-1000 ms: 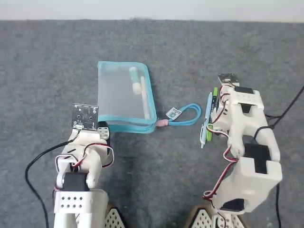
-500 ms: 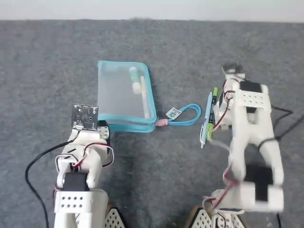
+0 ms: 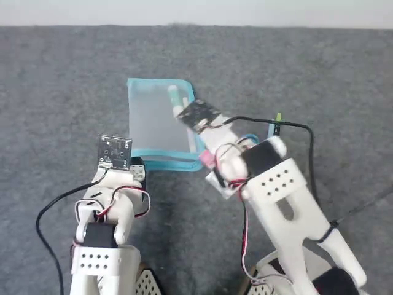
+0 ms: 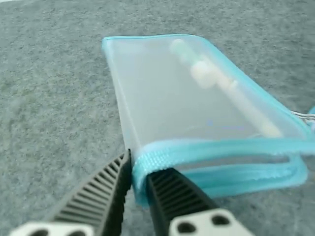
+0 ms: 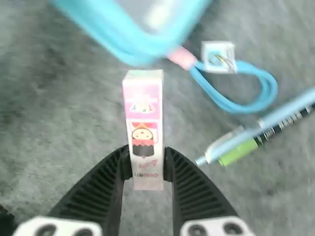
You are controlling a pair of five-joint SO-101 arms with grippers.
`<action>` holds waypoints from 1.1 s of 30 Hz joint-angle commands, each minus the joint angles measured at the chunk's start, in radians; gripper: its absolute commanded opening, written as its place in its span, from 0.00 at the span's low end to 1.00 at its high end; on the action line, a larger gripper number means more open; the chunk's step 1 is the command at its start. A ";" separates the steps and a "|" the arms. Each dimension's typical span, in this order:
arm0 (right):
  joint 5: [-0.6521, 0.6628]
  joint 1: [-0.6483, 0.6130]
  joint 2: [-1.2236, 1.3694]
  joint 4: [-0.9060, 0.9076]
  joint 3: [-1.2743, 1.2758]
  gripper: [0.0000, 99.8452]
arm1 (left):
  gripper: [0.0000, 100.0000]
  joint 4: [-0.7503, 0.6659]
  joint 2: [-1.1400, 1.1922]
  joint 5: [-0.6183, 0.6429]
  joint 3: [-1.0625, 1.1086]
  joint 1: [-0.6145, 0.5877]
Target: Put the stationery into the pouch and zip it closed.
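The left gripper point(image 4: 135, 169) is almost closed, pinching the turquoise zip edge at one corner of the translucent pouch point(image 4: 197, 113), which lies flat on the grey table point(image 3: 61, 74). The right gripper point(image 5: 146, 158) clamps a pink-and-white eraser point(image 5: 143, 113) by one end. The eraser's free end stops just short of the pouch. A blue pen point(image 5: 280, 120) and a green marker point(image 5: 241, 150) lie beside the pouch's strap loop point(image 5: 246, 96).

Level: I read bright, even light in all three views.
Source: diffuse, from overhead; I cannot place a lamp.
Shadows: soft and faint on the mat point(image 3: 307, 74) under each arm; a darker patch lies beside the right gripper point(image 5: 146, 155) in its wrist view.
Glare: the strip beyond the mat reads near white.
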 commanded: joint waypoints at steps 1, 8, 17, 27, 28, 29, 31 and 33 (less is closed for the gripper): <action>-0.026 -0.058 0.087 -0.073 -0.009 0.01 | 0.01 -0.037 -0.018 -0.005 -0.053 0.058; -0.025 -0.059 0.288 -0.124 -0.106 0.01 | 0.01 -0.035 -0.014 0.034 -0.081 0.117; -0.089 -0.053 0.495 -0.111 -0.321 0.01 | 0.01 -0.034 -0.012 0.035 -0.074 0.147; -0.150 -0.051 0.591 -0.021 -0.603 0.01 | 0.01 -0.032 -0.018 0.031 -0.048 0.207; -0.149 -0.053 0.599 -0.012 -0.621 0.01 | 0.01 -0.025 -0.018 0.031 -0.048 0.207; -0.149 -0.056 0.605 -0.001 -0.638 0.01 | 0.01 -0.020 -0.018 0.031 -0.050 0.209; -0.150 -0.056 0.616 0.024 -0.666 0.03 | 0.01 -0.018 -0.018 0.031 -0.050 0.209; -0.152 -0.053 0.622 0.048 -0.684 0.08 | 0.01 -0.018 -0.018 0.031 -0.050 0.209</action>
